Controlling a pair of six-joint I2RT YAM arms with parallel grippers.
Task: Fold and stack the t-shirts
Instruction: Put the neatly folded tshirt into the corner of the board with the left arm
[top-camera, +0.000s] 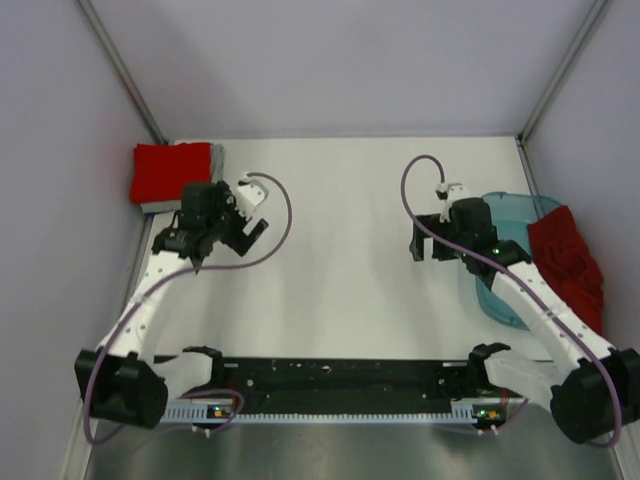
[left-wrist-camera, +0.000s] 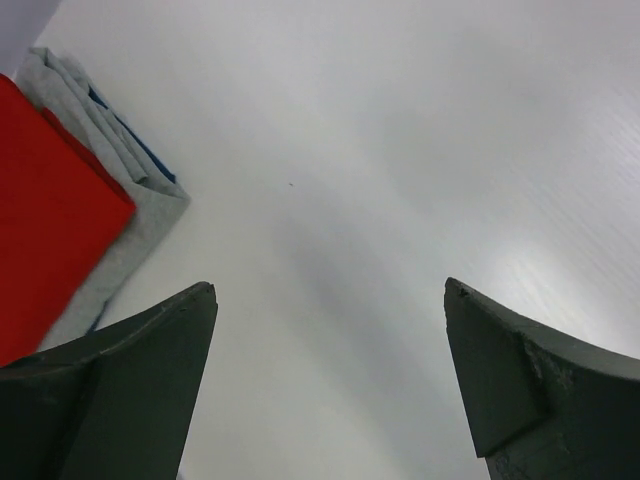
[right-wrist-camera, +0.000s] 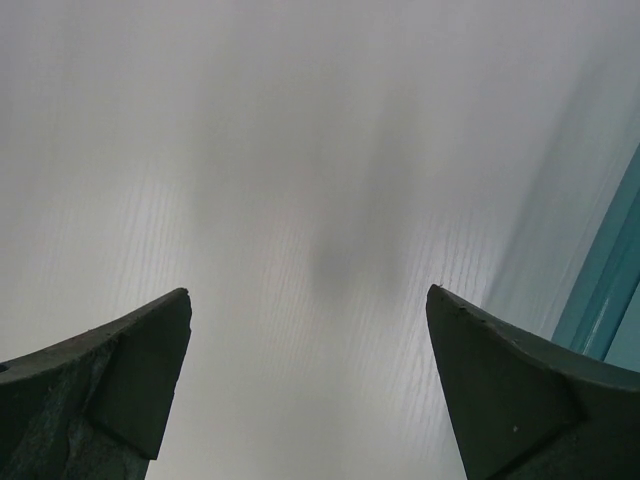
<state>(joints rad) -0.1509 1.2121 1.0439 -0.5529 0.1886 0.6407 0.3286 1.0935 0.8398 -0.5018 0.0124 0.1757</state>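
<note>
A folded bright red t-shirt (top-camera: 168, 172) lies on top of a folded light grey t-shirt (top-camera: 216, 158) at the table's far left corner. In the left wrist view the red t-shirt (left-wrist-camera: 50, 230) and the grey t-shirt (left-wrist-camera: 135, 205) under it show at the left edge. My left gripper (top-camera: 247, 232) (left-wrist-camera: 330, 300) hangs open just right of the stack, holding nothing. A darker red t-shirt (top-camera: 568, 262) lies crumpled, draped over the right side of the tub. My right gripper (top-camera: 428, 248) (right-wrist-camera: 310, 300) stands open over bare table, left of the tub, with nothing between its fingers.
The translucent light-blue plastic tub (top-camera: 505, 300) sits at the right edge of the table; its rim (right-wrist-camera: 612, 285) shows at the right of the right wrist view. The white table (top-camera: 340, 260) lies between the two arms. Walls close in the left, right and back sides.
</note>
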